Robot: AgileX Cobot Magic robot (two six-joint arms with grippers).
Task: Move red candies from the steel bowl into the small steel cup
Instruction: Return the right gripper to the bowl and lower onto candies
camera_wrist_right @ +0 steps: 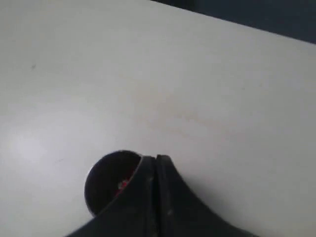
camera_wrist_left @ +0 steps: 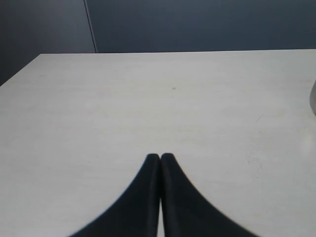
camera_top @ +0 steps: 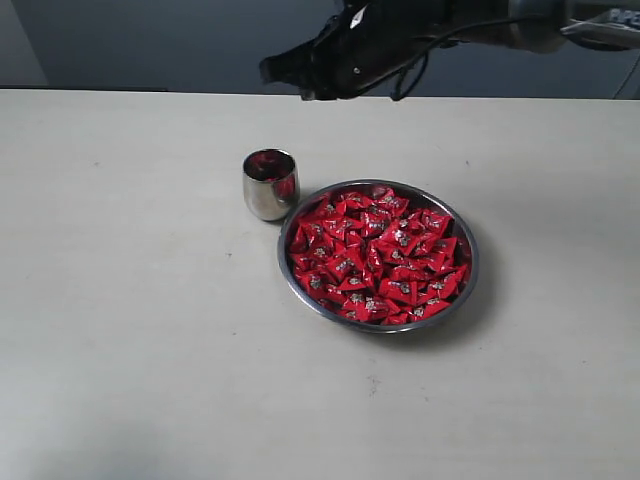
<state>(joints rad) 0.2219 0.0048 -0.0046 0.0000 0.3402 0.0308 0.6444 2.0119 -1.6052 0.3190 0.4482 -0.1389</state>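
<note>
Pale tabletop [camera_top: 150, 350], right tool [camera_wrist_right: 155, 159] pressed together, empty, above small steel cup [camera_wrist_right: 106, 183], left tool [camera_wrist_left: 159, 157] likewise together.

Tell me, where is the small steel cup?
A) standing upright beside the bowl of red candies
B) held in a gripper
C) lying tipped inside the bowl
A: the small steel cup stands upright on the table beside the steel bowl of red candies.

Part of small steel cup [camera_wrist_right: 106, 183] hidden behind right pincer [camera_wrist_right: 156, 159]
</note>
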